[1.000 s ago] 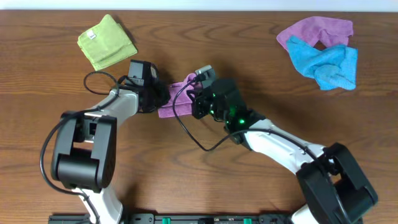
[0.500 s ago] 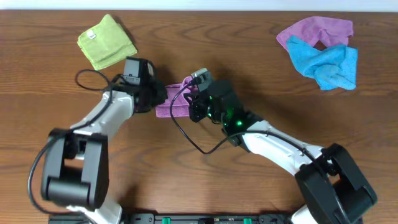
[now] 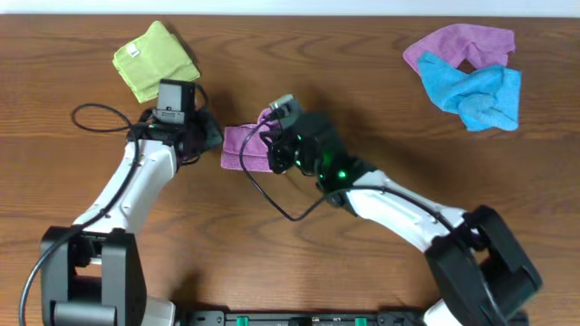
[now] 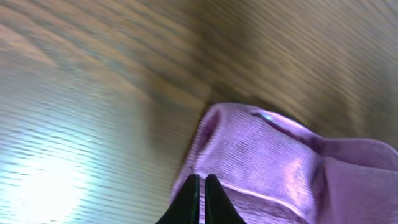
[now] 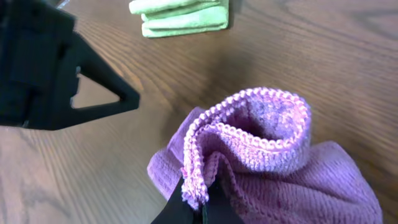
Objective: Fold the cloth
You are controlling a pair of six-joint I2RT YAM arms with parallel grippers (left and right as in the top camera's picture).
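The lilac-purple cloth (image 3: pixel 243 147) lies bunched on the wooden table between my two grippers. My left gripper (image 3: pixel 216 143) is at its left edge. In the left wrist view its fingers (image 4: pixel 201 185) are shut and empty, with the cloth (image 4: pixel 267 162) beyond their tips. My right gripper (image 3: pixel 272 154) is at the cloth's right side. In the right wrist view its fingers (image 5: pixel 200 202) are shut on a stitched hem of the cloth (image 5: pixel 280 168), and that hem stands up in a loop. The white tag is hidden.
A folded lime-green cloth (image 3: pixel 154 62) lies at the back left, close behind the left arm, and also shows in the right wrist view (image 5: pixel 180 15). A second purple cloth (image 3: pixel 458 43) and a bright blue cloth (image 3: pixel 476 91) lie crumpled at the back right. The left gripper's black body (image 5: pixel 43 68) fills the right wrist view's left side.
Both grippers have moved left and slightly back, and the cloth has shifted left with them. The left arm has swung out to the left.
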